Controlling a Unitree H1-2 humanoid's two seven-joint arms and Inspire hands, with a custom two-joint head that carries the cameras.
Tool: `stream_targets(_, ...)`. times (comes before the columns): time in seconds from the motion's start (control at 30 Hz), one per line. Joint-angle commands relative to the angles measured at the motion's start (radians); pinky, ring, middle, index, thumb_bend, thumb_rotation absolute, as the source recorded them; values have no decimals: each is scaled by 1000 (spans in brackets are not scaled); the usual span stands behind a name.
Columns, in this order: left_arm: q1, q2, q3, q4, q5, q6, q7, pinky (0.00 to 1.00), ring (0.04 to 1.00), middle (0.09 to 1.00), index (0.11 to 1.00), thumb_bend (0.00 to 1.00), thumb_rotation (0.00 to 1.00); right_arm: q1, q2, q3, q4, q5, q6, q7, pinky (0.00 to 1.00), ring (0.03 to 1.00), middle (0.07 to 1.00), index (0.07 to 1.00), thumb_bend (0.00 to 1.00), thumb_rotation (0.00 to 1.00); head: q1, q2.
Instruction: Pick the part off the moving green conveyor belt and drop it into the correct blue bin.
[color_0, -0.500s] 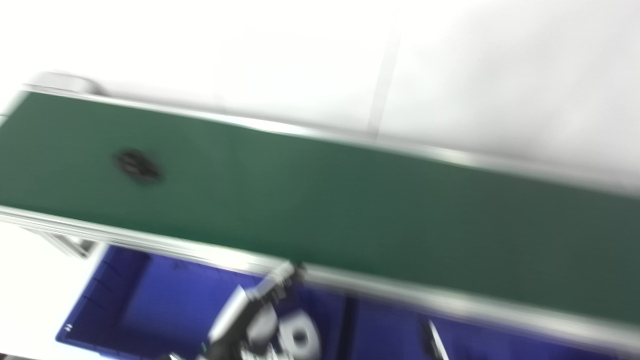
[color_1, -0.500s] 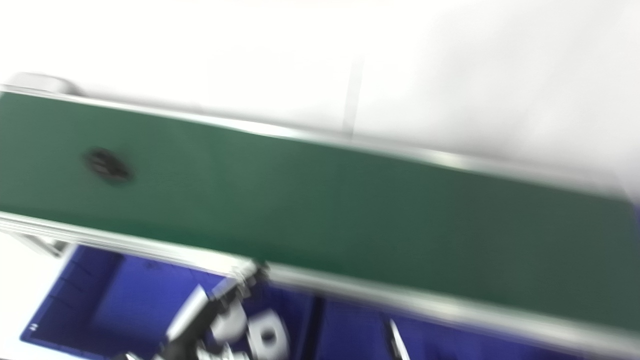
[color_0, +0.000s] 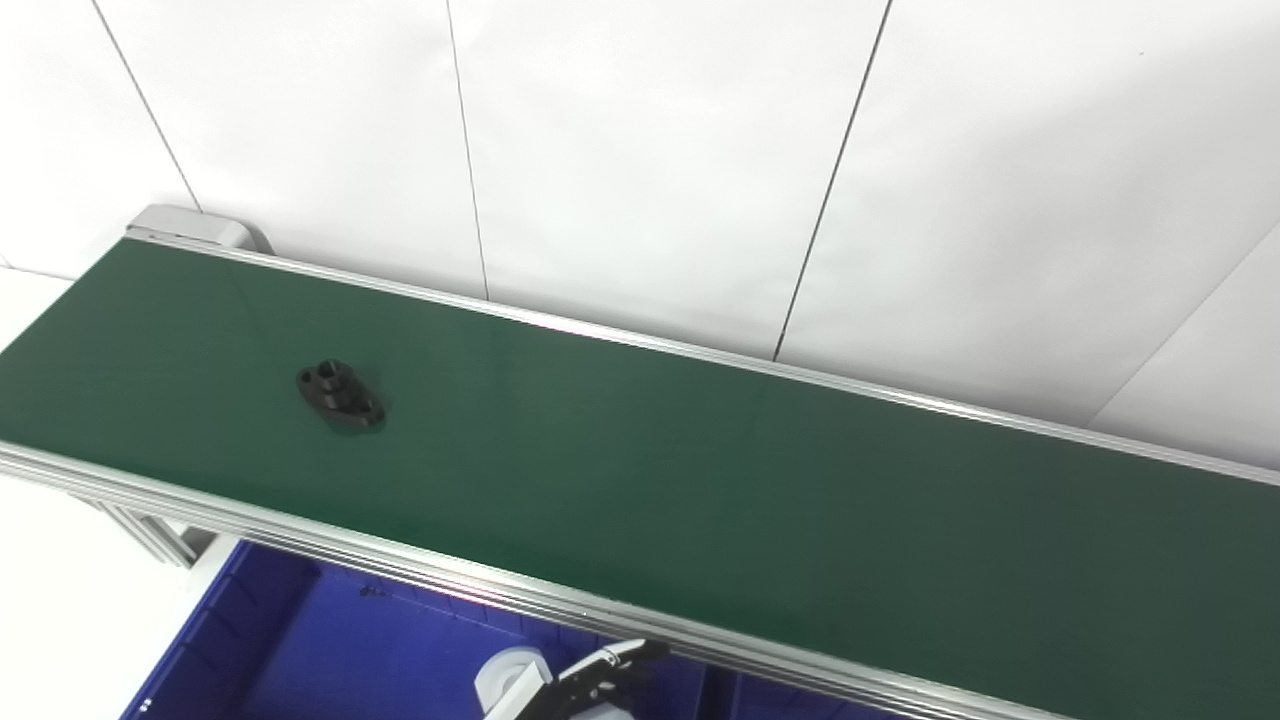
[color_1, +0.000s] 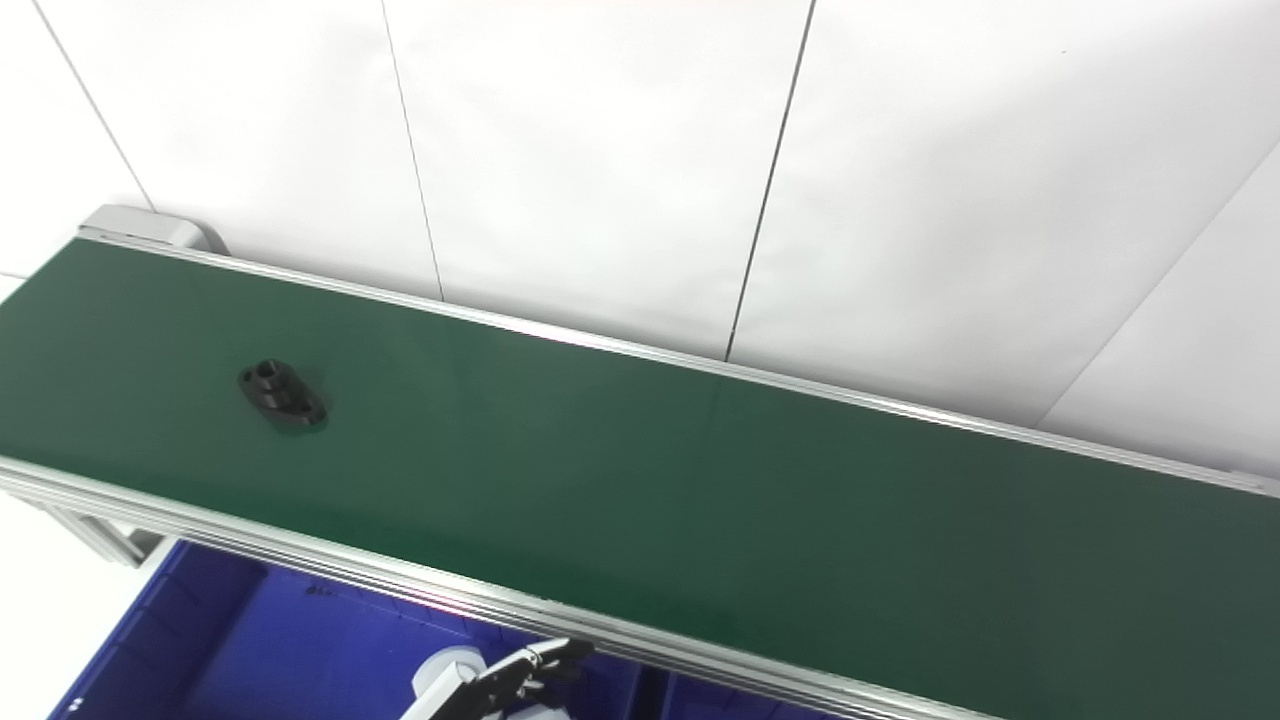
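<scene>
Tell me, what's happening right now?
Left hand low over blue bin, grip unclear. Right hand out of view. Black part untouched on green belt. Nothing near it.

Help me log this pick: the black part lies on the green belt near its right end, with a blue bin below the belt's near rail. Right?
Not quite: the black part lies near the left end of the green belt, as the left eye view shows. The blue bin does sit below the near rail.

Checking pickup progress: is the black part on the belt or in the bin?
On the belt. The black part lies flat on the green belt, near its left end, untouched.
</scene>
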Motion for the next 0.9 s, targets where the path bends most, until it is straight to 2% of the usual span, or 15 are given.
stream_targets(0.0,-10,9,-13,-6,-17,-13,36,716,821,867,841,818,146,-2,-8,4,-18,2,-48,-24,924,951,969,1000,850,518,0,-2)
stream_targets(0.2,-21,23,-37,-3,-12,-13,64,711,819,866,838,815,161,-17,-13,28,-5,-5,-48,-57,899,941,970,996,845,516,-4,3)
stream_targets(0.63,-25,24,-44,-8,-21,-13,62,721,825,866,836,826,150,-3,-9,6,-23,7,-48,-34,912,944,967,998,846,510,-6,9)
stream_targets(0.77,-32,19,-50,1,-14,-13,66,725,826,866,834,824,155,-15,-16,15,-10,-11,-48,-60,885,933,961,997,833,507,13,0)
stream_targets(0.87,-40,16,-55,12,-9,-13,69,730,829,868,832,824,152,-13,-20,12,-17,-2,-48,-50,910,944,964,1000,842,517,21,-5)
